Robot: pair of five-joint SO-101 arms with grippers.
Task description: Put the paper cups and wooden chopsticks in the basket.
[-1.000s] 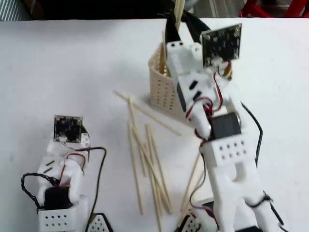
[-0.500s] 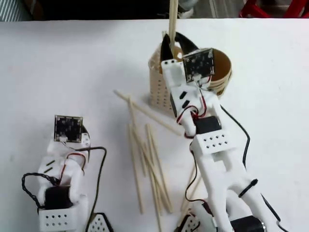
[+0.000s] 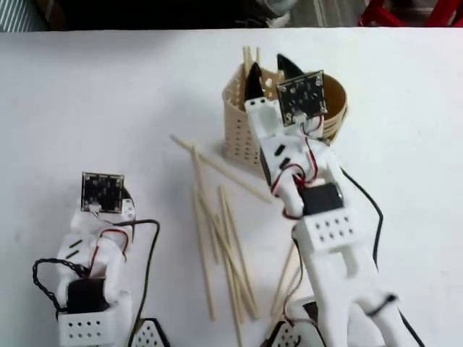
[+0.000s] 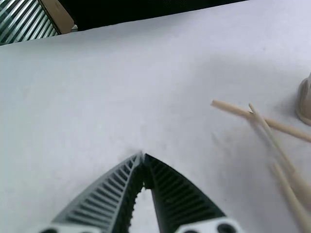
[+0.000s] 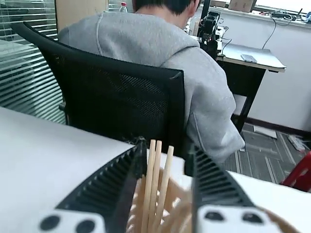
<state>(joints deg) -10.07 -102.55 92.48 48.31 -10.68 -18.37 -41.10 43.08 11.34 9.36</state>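
Your right claw (image 3: 269, 66) is released. Its jaws stand apart directly over the basket (image 3: 237, 126), and three standing chopsticks (image 5: 156, 170) rise between them, closer to one jaw than to the other. I cannot say surely if they touch that jaw. The paper cups (image 3: 334, 101) sit just beyond the other jaw. They seem to be inside the basket, although the arm covers that part. Your left claw (image 4: 143, 161) is clenched on nothing, low over the bare surface (image 4: 121, 87), with some loose chopsticks (image 4: 272, 133) ahead of it and to one side.

I judge the step in hand to be the letting go of sticks into the basket. To finish it well, keep the jaws wide and lift the claw straight up, so that no jaw drags a stick out or tips the basket, which looks light. After that, many loose chopsticks wait behind the right claw, near its arm's base. Take only a few at a time, and grip them near the middle so that they hang level.
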